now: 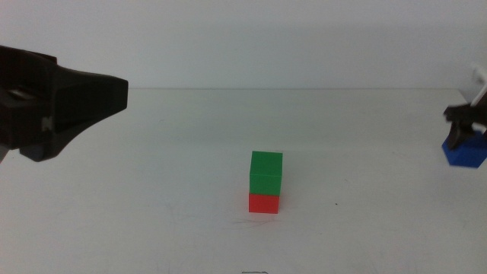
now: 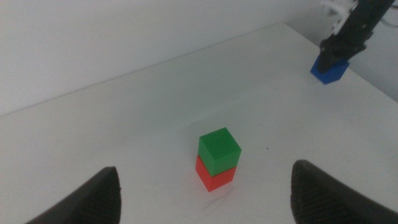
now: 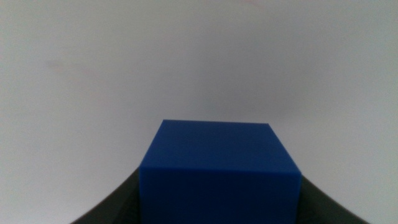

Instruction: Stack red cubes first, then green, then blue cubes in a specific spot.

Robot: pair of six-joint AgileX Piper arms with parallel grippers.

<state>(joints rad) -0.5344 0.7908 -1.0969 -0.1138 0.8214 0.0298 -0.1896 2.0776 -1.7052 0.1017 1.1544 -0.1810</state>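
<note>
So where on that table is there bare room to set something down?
Bare table spans the wide stretch between the left claw and the green cube atop the red cube, and right of that stack. It is crowded only where the right claw meets the blue cube.

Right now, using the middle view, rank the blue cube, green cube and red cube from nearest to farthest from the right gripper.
1. The small matte blue cube, at the table's right edge, directly at the right gripper.
2. The small matte green cube, mid-table, atop the stack.
3. The small matte red cube, directly beneath the green one; these two are nearly too close to call.
</note>
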